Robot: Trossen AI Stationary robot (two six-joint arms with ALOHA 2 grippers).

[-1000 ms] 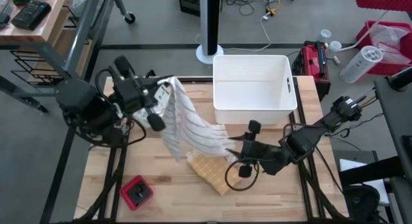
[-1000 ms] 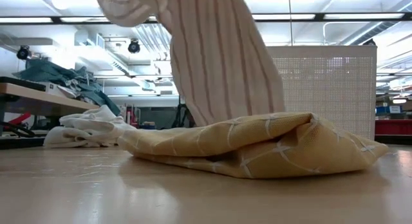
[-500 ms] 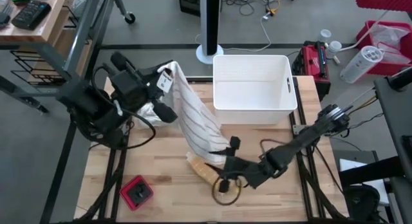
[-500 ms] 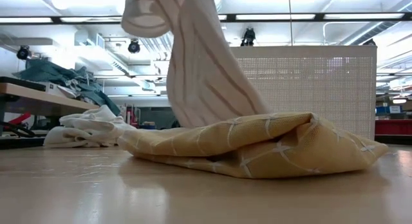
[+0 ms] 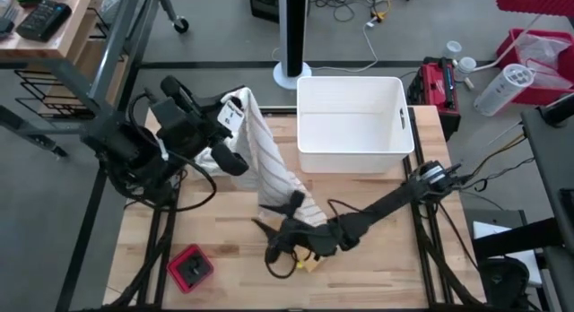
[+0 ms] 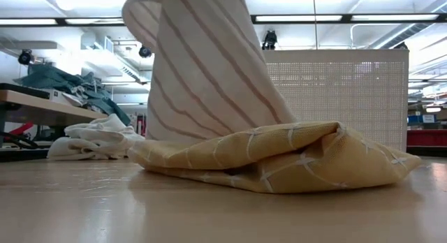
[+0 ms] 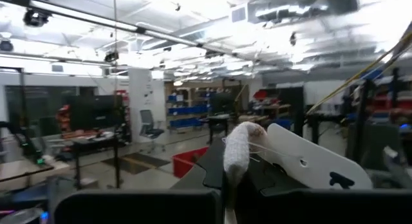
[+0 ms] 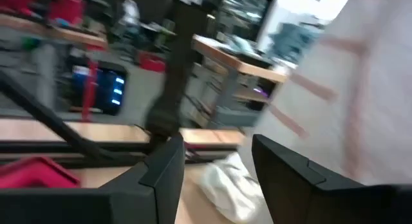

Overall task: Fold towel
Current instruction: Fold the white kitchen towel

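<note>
Counting from the near edge of the table: one red box [image 5: 190, 268] with a dark top sits at about 7 o'clock. One yellow checked cloth [image 6: 279, 159] lies just past it toward 6 o'clock; from above it is almost wholly covered by the right arm, only a corner showing. One right gripper [image 5: 274, 224] reaches across well above that cloth, its two fingers [image 8: 161, 169] spread apart with nothing between them, just beside the striped towel [image 5: 269, 164]; whether a fingertip touches the fabric is hard to make out.

There is one striped towel, white with thin reddish lines, hanging in a slant from about 10 o'clock down to the table's centre, its bottom end hanging behind the yellow cloth. One left gripper [image 5: 231, 115] is raised at 10 o'clock, pinched tight on the towel's top corner, where a bunched white end [image 7: 239, 150] sticks out beside its fingers. One crumpled white cloth [image 6: 98, 138] lies beneath that arm, half hidden from above.

Farthest, at 12 to 1 o'clock, stands one white bin [image 5: 309, 115].
</note>
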